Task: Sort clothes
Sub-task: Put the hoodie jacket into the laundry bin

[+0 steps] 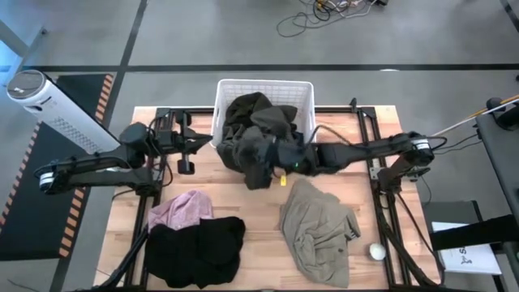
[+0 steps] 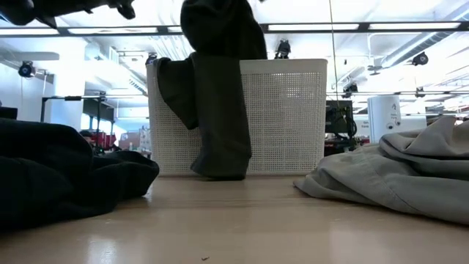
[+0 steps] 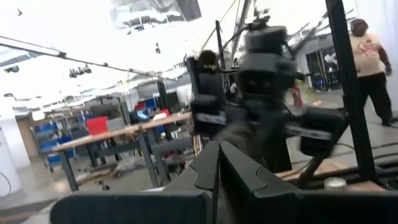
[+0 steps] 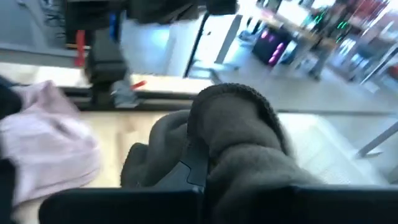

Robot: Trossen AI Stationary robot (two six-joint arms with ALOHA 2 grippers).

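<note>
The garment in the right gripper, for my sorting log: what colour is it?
Dark olive-green garment, shut in the right gripper; clearest in the high view.

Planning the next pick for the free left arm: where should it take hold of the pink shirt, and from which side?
Grip the pink shirt on its bunched upper folds, coming straight down from above. It lies crumpled on the table with its near edge against the black garment, so the far, raised folds are probably easiest to pinch.

Two dark, cable-trailed jointed arms

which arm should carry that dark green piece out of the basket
Right. Its hand is already shut on the dark olive garment draped over the basket rim; the left hand waits beside the basket.
</note>
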